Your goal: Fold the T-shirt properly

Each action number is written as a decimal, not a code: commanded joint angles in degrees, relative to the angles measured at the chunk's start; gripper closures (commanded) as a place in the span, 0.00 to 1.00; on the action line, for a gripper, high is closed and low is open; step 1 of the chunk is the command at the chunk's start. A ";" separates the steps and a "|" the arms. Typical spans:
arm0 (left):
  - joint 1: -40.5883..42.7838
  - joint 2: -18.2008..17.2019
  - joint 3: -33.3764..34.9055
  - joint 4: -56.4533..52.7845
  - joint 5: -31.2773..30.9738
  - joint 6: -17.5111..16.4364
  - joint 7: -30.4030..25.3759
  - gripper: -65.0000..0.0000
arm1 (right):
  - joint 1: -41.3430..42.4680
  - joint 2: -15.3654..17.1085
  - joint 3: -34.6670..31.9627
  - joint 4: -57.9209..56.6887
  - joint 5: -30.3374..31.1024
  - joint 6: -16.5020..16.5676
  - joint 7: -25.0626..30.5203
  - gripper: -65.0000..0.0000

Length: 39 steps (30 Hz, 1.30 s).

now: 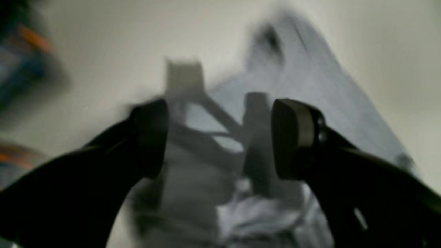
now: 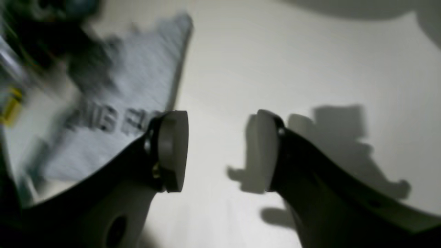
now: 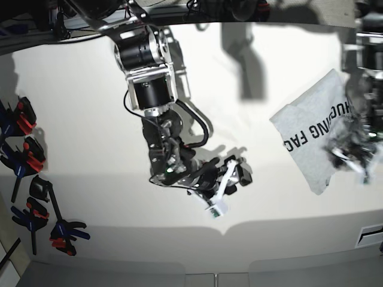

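Base view shows the T-shirt [image 3: 311, 134] mostly flat around the middle of the worktop's [image 3: 90, 119] depth on my left arm's side, lettering up. Left fingers [image 1: 220, 137] are spread above rumpled cloth, holding nothing. Right fingers [image 2: 220, 151] are spread over bare worktop, close to the T-shirt. With everything blurred, I risk pinching several layers, or dragging the T-shirt out of place.

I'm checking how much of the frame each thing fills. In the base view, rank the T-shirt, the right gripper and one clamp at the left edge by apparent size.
1. T-shirt
2. Right gripper
3. Clamp, close to the gripper in apparent size, so that order is unsure.
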<state>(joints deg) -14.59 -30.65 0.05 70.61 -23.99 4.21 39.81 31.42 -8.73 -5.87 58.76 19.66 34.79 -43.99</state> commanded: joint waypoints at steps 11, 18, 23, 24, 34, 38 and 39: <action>-1.44 14.58 -11.41 -12.35 6.43 4.83 -6.64 0.35 | 1.88 6.49 15.96 1.44 9.55 5.21 -7.52 0.54; -0.61 19.30 -11.26 -16.20 6.38 -3.26 -3.87 0.35 | 1.90 9.70 19.39 1.44 12.50 5.21 -9.07 0.54; -0.61 23.71 -11.26 -16.17 6.43 -5.18 -2.62 0.35 | 1.90 9.66 19.37 1.44 12.48 5.21 -9.44 0.54; -0.57 24.50 -11.26 -16.17 6.40 -5.16 -1.77 0.35 | 1.92 9.66 19.37 1.46 12.48 5.21 -9.42 0.54; -0.48 28.17 -11.21 -16.15 3.82 -13.00 4.04 0.35 | 1.92 9.68 19.37 1.44 12.50 5.21 -9.40 0.54; -0.48 28.26 -11.21 -16.15 2.71 -15.65 5.42 0.35 | 1.92 9.68 19.37 1.44 12.48 5.21 -9.40 0.54; -0.44 28.24 -11.21 -16.15 2.75 -15.63 5.46 0.35 | 1.92 9.68 19.37 1.44 12.48 5.21 -9.40 0.54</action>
<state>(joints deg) -16.84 -3.46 -11.84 56.38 -22.15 -12.51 34.13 31.29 0.82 13.52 59.05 30.48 39.07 -54.72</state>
